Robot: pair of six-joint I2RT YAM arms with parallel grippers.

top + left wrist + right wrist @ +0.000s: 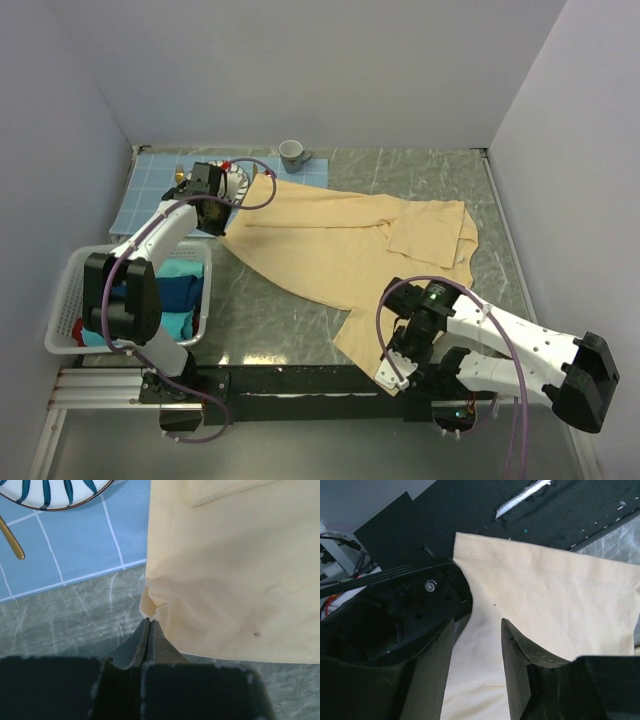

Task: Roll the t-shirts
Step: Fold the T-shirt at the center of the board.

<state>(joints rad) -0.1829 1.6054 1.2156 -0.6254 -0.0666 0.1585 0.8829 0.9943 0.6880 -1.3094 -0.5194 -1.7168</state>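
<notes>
1. Over the cloth just inside the near hem of the pale yellow t-shirt (340,245), the right gripper (476,630) sits at the near edge of the table (260,310). Its jaws stand apart, with plain cloth showing in the gap between them.
2. At the near left, a white mesh basket (60,300) holds a teal t-shirt (180,268) and a navy t-shirt (175,292), both bundled.
3. The pale yellow t-shirt lies spread across the middle of the table, running diagonally. One sleeve is folded over at the far right.
4. The left gripper (148,622) is at the shirt's far left corner. Its jaws are pressed together, their tips touching the puckered cloth edge. Whether any cloth is nipped between them cannot be determined.
5. Just beyond lies a light blue grid placemat (85,545) carrying a striped plate (55,490) and a gold utensil handle (12,542).
6. A grey mug (292,153) stands upright at the far edge.
</notes>
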